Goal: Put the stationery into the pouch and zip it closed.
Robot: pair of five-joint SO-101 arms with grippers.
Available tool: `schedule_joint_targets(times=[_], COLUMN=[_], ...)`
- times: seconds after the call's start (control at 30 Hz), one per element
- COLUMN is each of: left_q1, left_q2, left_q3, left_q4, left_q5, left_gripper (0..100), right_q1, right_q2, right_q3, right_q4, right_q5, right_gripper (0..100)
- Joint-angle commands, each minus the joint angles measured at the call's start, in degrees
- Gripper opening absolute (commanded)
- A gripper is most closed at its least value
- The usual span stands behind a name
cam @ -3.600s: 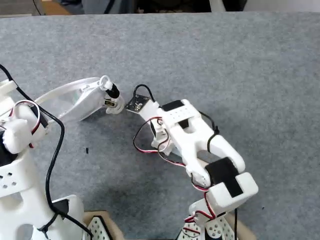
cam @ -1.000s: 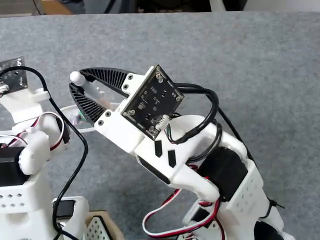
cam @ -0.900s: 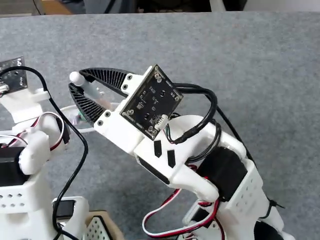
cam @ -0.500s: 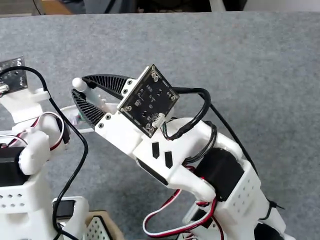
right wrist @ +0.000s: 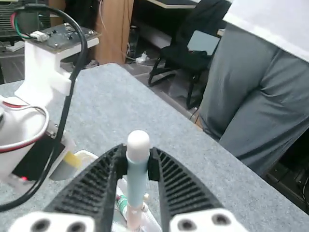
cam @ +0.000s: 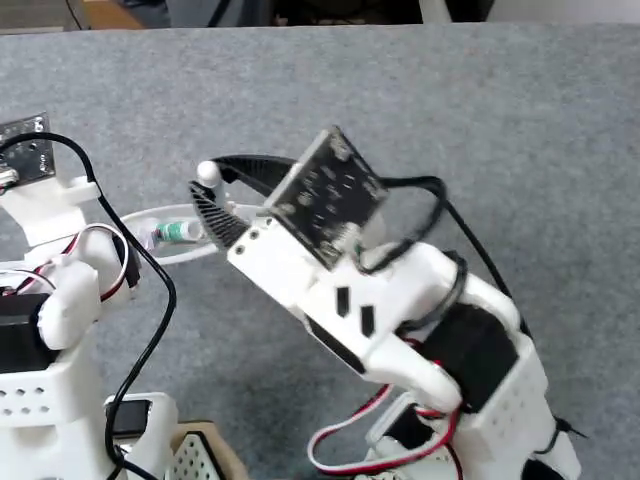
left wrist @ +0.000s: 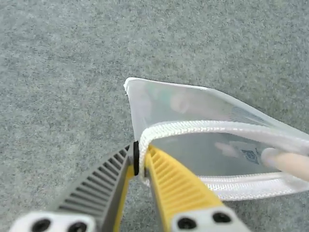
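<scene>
My left gripper (left wrist: 137, 158) is pinched tight on the end of the pouch (left wrist: 193, 121), its grey and yellow fingers clamped on the corner where the white woven zip band begins. The pouch lies on the grey felt table (left wrist: 58, 58) with its mouth gaping, the two zip bands spread apart.

Through the clear wall I can make out a small barcode label (left wrist: 250, 155). The print on it is too small for me to read. Beside the label a pale rod with a rounded white end (left wrist: 285, 162) sits inside the mouth.

Over on the right wrist view, my right gripper (right wrist: 137, 162) is closed narrow on a light blue pen (right wrist: 138, 145) with a white cap. The pen stands upright between the black ribbed fingers, cap sticking out above them.

From the high view that gripper (cam: 206, 187) hangs over the pouch's open end, well up off the table. A green-banded item (cam: 178, 232) lies inside the pouch just beside it. The black circuit board (cam: 328, 195) on the right wrist carries white markings, but I cannot read them.
</scene>
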Motion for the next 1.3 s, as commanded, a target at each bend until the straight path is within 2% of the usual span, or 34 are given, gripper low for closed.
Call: schedule_joint_targets(times=[0.0, 0.2, 0.4, 0.8, 0.97, 1.03, 1.17, 1.27], left_q1=[-0.84, -0.84, -0.84, -0.84, -0.84, -0.84, -0.84, -0.84], left_q2=[-0.97, -0.97, -0.97, -0.97, -0.97, -0.97, -0.97, -0.97], left_q3=[-0.92, -1.10, -1.01, -0.84, -0.75, -0.75, -0.75, -0.75], left_q4=[-0.18, -0.18, -0.18, -0.18, -0.18, -0.18, -0.18, -0.18], left_q5=[-0.62, -0.62, -0.62, -0.62, -0.62, -0.62, -0.62, -0.62], left_gripper=[3, 3, 3, 3, 3, 3, 3, 3], right_q1=[0.97, 0.97, 0.97, 0.97, 0.97, 0.97, 0.70, 0.70], right_q2=[-3.12, -8.57, -13.67, -14.20, -14.20, -14.20, -14.20, -14.20], right_q3=[2.15, 10.15, 22.73, 37.58, 38.73, 38.37, 36.44, 35.12], right_q4=[1.32, 6.68, 7.12, -13.01, -16.00, -14.59, -10.29, -8.35], right_q5=[3.43, 9.32, 12.75, 12.92, 12.75, 12.84, 13.01, 16.79], right_gripper=[1.2, 1.2, 1.2, 1.2, 1.5, 4.9, 20.8, 28.6])
